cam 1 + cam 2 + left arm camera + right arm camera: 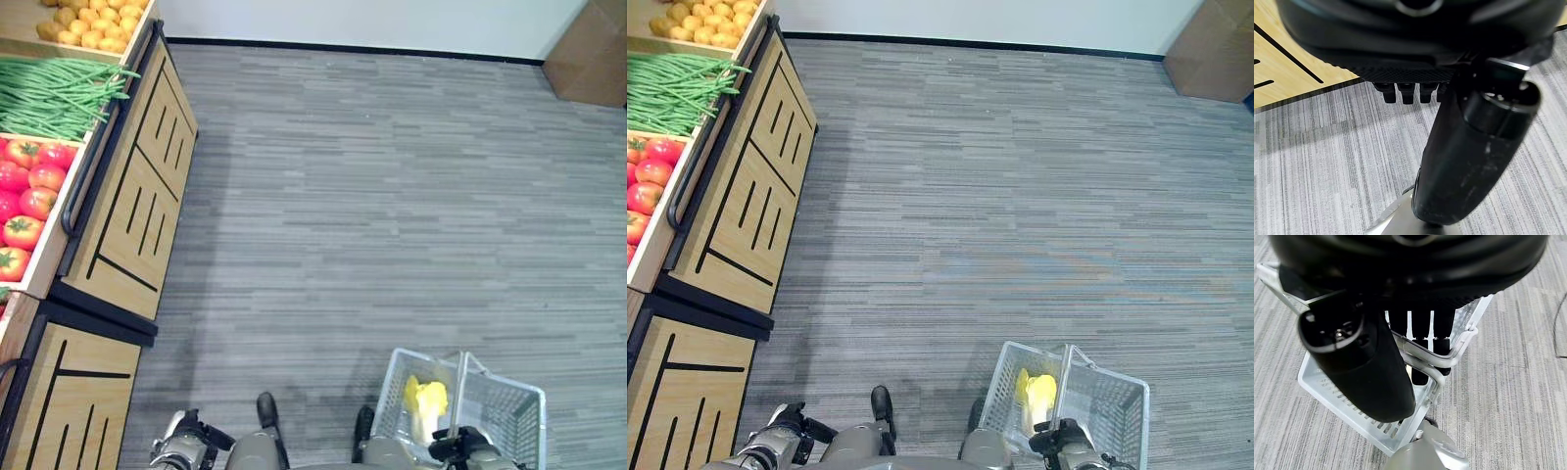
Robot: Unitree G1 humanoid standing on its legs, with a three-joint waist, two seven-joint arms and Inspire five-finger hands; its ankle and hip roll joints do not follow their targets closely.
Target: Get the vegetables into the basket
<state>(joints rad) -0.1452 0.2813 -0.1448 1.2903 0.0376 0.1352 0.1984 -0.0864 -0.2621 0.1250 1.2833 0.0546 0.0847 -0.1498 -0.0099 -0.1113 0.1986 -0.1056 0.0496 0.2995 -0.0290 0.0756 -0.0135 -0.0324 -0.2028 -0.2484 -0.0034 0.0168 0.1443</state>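
Note:
A light grey plastic basket (513,396) hangs low at my right side over the grey floor, with a yellow-green leafy vegetable (427,399) lying in it. My right hand (462,446) is shut on the basket's plastic handle (1422,354), its fingers (1420,362) hooked round the bars. My left hand (182,444) hangs near the wooden stand's lower cabinet with relaxed fingers (1401,93) and holds nothing. The produce stand (137,201) on the left carries red tomatoes (29,191), green beans (54,98) and small yellow potatoes (93,24).
The stand's dark rail (93,147) and slanted wooden front run along the left. A brown cardboard box (593,54) sits at the far right by the white wall. Grey carpet (392,196) stretches between the stand and the box.

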